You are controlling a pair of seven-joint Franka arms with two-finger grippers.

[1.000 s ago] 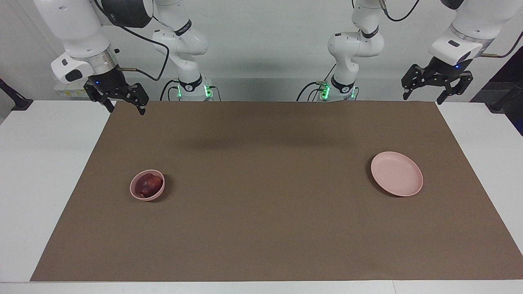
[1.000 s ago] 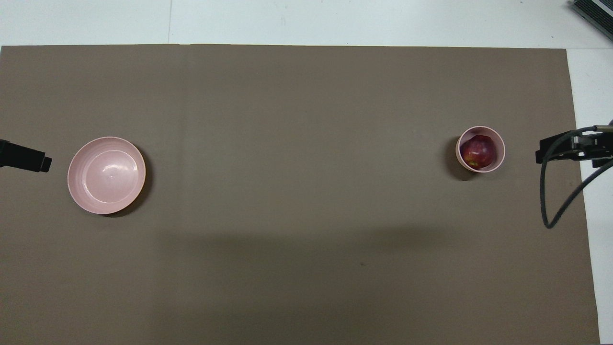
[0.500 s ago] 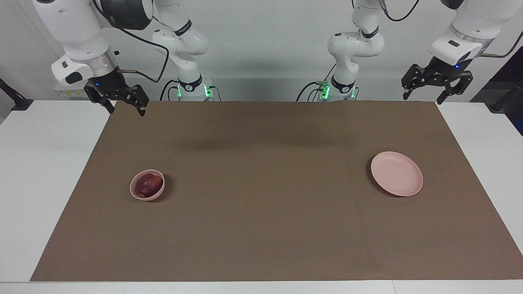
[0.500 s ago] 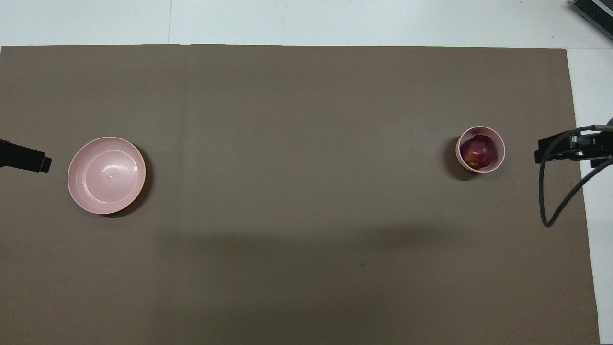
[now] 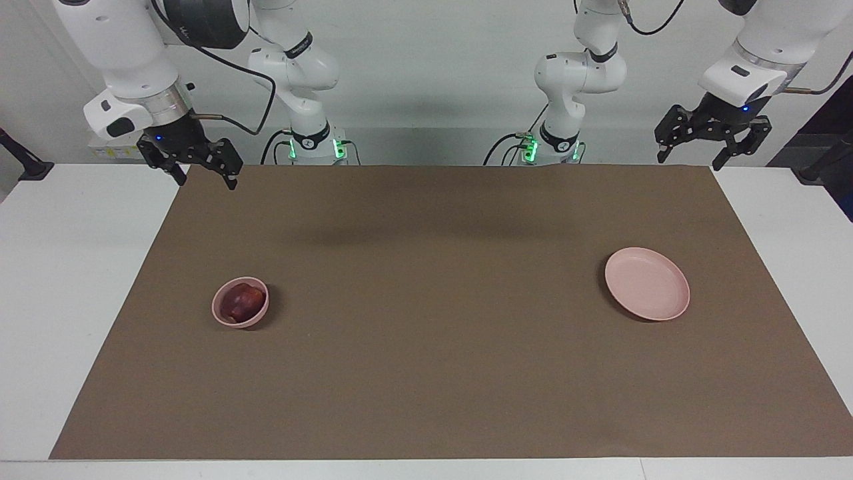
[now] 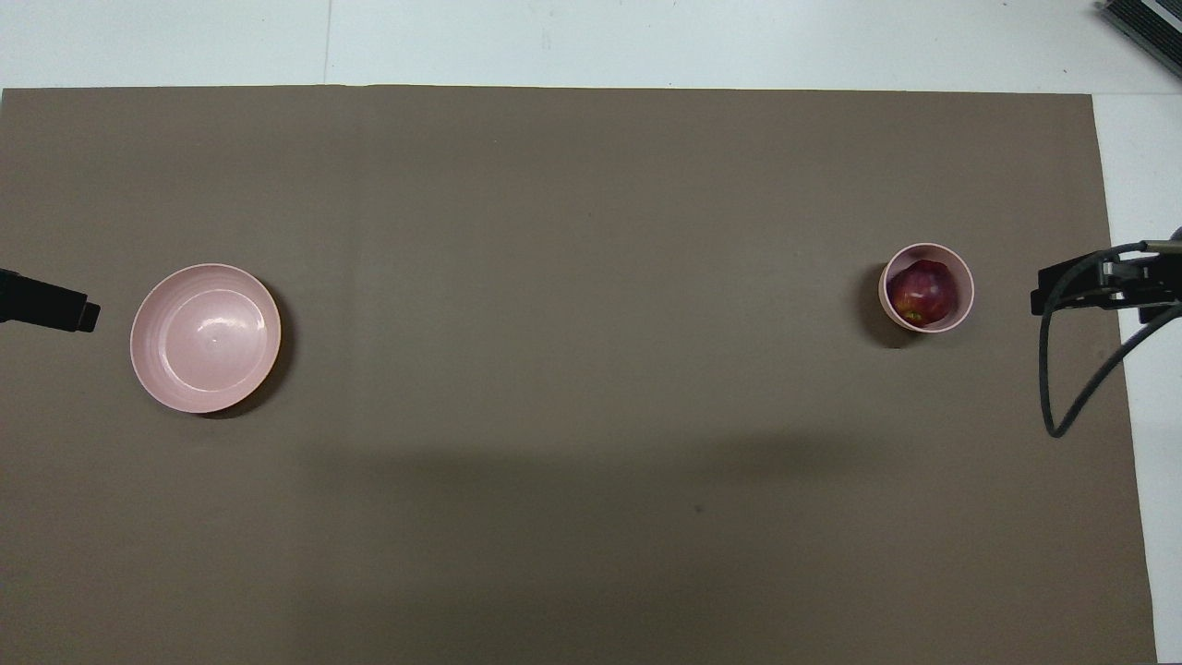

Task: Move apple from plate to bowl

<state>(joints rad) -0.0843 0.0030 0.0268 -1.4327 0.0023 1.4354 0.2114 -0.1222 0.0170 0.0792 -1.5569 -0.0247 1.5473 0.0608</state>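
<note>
With the apple (image 5: 241,301) already sitting down inside the bowl (image 5: 240,303) toward the right arm's end of the table, the job is looking finished to me. Over toward the left arm's end, the plate (image 5: 647,283) is lying bare, with nothing on it, well apart from the bowl across the brown mat (image 5: 440,313).

Both arms are hanging raised at the mat's corners by their bases. On the right gripper (image 5: 200,175) the jaws are standing wide and holding nothing, and the bowl with the apple is lying well below and forward of them, nowhere near their gap. On the left gripper (image 5: 687,159) the jaws are gaping just as wide and empty, the plate well below and clear of them too.

Judging from this, nothing is left to carry; both arms are waiting.
</note>
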